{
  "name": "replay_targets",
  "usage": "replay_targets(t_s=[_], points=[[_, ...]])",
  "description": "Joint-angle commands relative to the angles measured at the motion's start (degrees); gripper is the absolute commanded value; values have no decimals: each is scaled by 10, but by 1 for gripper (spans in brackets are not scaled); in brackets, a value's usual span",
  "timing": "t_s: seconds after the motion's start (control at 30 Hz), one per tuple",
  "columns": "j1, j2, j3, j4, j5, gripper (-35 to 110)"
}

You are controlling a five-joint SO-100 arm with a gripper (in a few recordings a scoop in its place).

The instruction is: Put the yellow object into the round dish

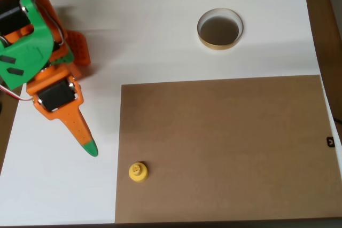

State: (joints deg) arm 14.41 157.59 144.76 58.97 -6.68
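And here's the setup in the overhead view: the end effector [85, 141] hangs over the white counter [160, 25], its orange finger with the green tip pointing down and to the right. I cannot tell whether it's spread or pressed together from here. The yellow object [138, 171] stands knob-up at the left edge of the brown mat [230, 148], just beyond that tip, further along the same diagonal. The round dish [219, 29] sits well apart, up top right, empty.
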Motion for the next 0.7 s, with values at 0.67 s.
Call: replay_targets(t_s=[0.67], points=[[-72, -372, -265, 50, 9, 22]])
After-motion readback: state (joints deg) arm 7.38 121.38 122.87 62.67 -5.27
